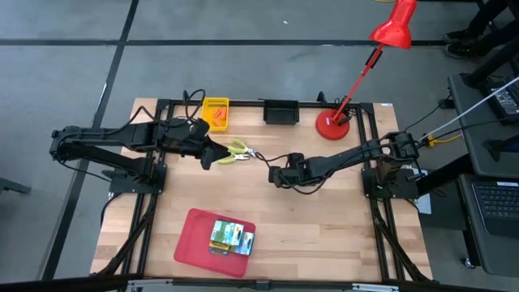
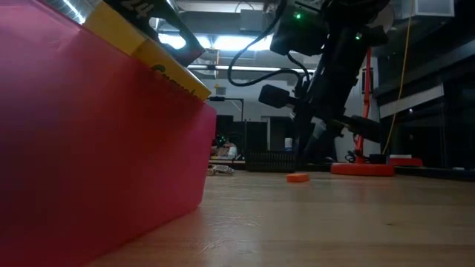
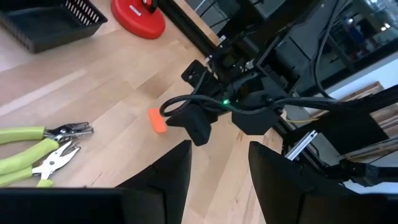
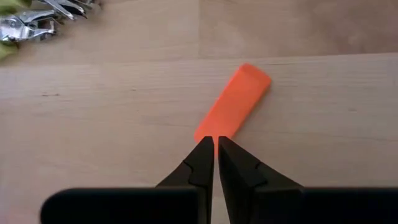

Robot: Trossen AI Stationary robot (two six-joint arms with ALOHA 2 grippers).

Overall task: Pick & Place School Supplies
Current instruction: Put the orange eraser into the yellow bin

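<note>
A thumb-sized orange piece lies flat on the wooden table; it also shows in the left wrist view and the low view. My right gripper is shut, its tips at the piece's near end, at mid table. Slim yellow-green implements with metal tips lie on the table beside my left gripper, which is open and empty. Green-and-yellow crayon boxes lie in the red tray. My right gripper's shut fingertips point down and forward at the orange piece's near end. The piece lies flat on the table. I cannot tell whether the tips touch it.
A yellow basket holding orange pieces and a black basket stand at the far edge. The red lamp's base stands at the far right. The red tray's wall fills the low view's left. Bare wood lies at the near right.
</note>
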